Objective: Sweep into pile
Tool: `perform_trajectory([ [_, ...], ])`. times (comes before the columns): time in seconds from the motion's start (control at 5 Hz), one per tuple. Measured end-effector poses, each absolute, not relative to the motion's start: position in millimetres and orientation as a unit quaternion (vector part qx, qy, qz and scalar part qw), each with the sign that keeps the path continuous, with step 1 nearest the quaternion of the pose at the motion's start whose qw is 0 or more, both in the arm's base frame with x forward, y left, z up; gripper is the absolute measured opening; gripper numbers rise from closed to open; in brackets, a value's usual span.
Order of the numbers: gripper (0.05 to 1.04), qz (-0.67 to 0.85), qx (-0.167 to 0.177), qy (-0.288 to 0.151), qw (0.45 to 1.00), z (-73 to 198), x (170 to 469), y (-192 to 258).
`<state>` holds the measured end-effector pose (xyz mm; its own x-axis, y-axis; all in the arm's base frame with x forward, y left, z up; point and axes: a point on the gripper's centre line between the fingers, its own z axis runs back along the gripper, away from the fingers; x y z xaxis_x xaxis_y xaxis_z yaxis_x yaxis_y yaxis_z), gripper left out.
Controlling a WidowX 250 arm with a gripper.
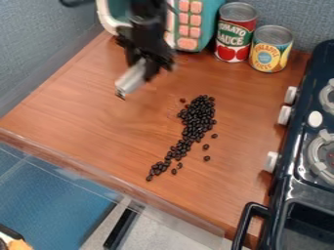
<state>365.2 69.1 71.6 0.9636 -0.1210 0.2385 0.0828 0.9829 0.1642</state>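
Black beans are best swept inward, low and gently, though whether the gripper is closed cannot be told.

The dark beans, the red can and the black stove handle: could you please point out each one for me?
dark beans (196, 119): camera view, thick upper part of their trail.
red can (233, 36): camera view, middle of its side.
black stove handle (242, 226): camera view, its long bar.
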Motion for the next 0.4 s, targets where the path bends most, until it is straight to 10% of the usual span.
perform_trajectory([
  [0.4,0.389,0.074,0.055,-0.073,0.993,66.0,351.3,120.0],
])
